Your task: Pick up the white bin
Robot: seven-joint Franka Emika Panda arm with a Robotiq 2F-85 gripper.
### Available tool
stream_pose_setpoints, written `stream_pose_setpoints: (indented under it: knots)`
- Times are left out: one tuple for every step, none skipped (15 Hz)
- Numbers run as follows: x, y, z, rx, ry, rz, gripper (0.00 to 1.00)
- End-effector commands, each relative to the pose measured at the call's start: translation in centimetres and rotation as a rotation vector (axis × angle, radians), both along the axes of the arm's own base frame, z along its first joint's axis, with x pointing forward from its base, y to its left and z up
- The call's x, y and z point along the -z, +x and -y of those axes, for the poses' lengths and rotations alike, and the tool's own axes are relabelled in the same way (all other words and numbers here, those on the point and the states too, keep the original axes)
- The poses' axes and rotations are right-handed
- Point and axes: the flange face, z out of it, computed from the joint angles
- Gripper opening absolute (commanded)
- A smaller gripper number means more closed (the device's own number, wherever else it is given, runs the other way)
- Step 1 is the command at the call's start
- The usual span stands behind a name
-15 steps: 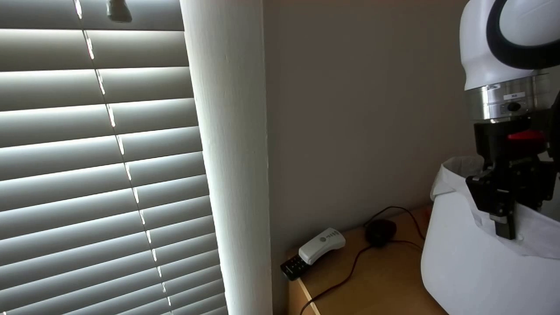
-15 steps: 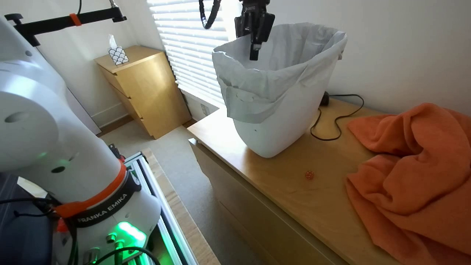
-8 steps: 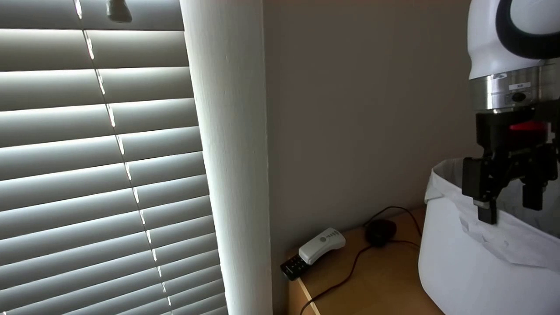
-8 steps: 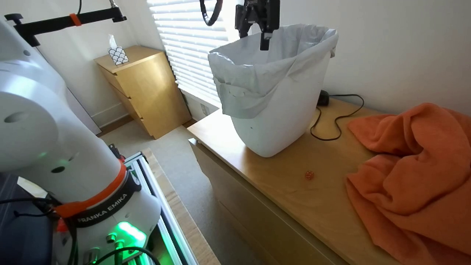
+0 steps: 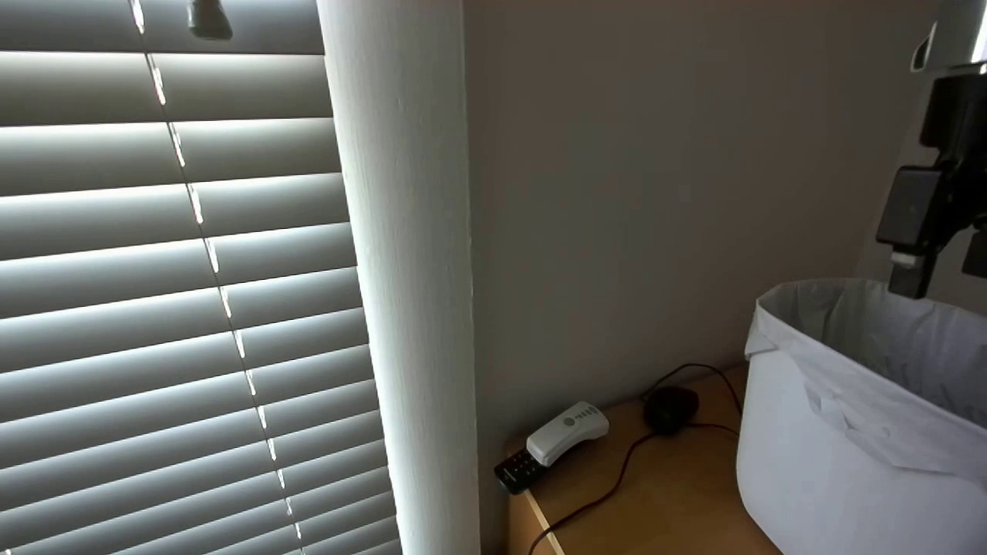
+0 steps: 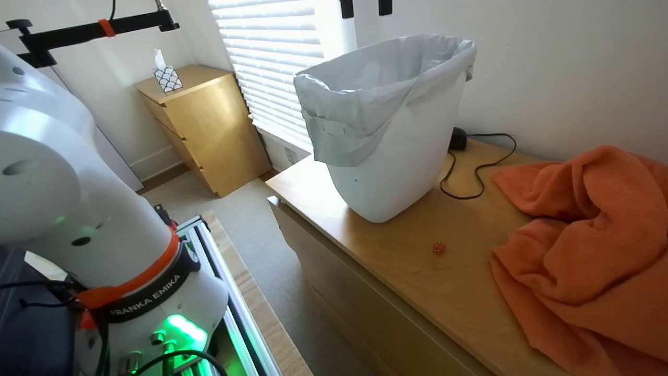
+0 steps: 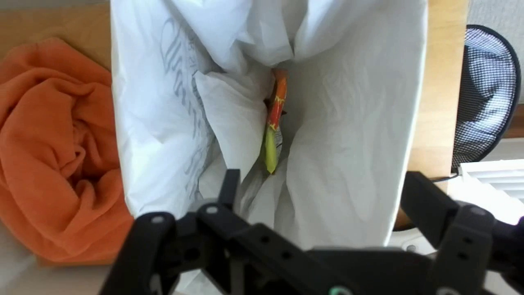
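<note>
Located rounded-square, tapering white plastic bin (image 6: 396,172) standing on pale wooden dresser (image 6: 454,292). Observed black two-fingered gripper (image 7: 321,188) spread, empty, above rim. Judged bin light, semi-rigid, with slippery thin white plastic liner (image 6: 355,112); recommended pinching one wall at rim through liner.
</note>
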Motion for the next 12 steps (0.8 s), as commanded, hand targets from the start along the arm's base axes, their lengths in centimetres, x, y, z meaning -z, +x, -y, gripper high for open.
stream_pose_setpoints:
  knots:
    - [-3.7,-4.0,2.0,-0.028,0.035,0.115,1.0]
    - [-4.7,-4.8,2.6,-0.03,0.041,0.14,1.0]
    - [-5.6,-5.6,3.1,-0.028,0.041,0.168,1.0]
    - [-6.4,-6.4,3.6,-0.025,0.048,0.192,1.0]
    - [-7.1,-7.1,4.1,-0.023,0.053,0.212,1.0]
    - [-7.7,-7.8,4.5,-0.021,0.061,0.233,1.0]
    - [-8.4,-8.4,4.8,-0.018,0.066,0.25,1.0]
    - [-8.7,-9.0,5.1,-0.019,0.069,0.269,1.0]
    - [-9.1,-9.5,5.4,-0.017,0.072,0.283,1.0]
    - [-9.3,-9.9,5.6,-0.012,0.076,0.299,1.0]
    - [-9.6,-8.3,5.2,-0.006,0.046,0.257,1.0]
    - [-9.8,-8.8,5.4,-0.005,0.049,0.268,1.0]
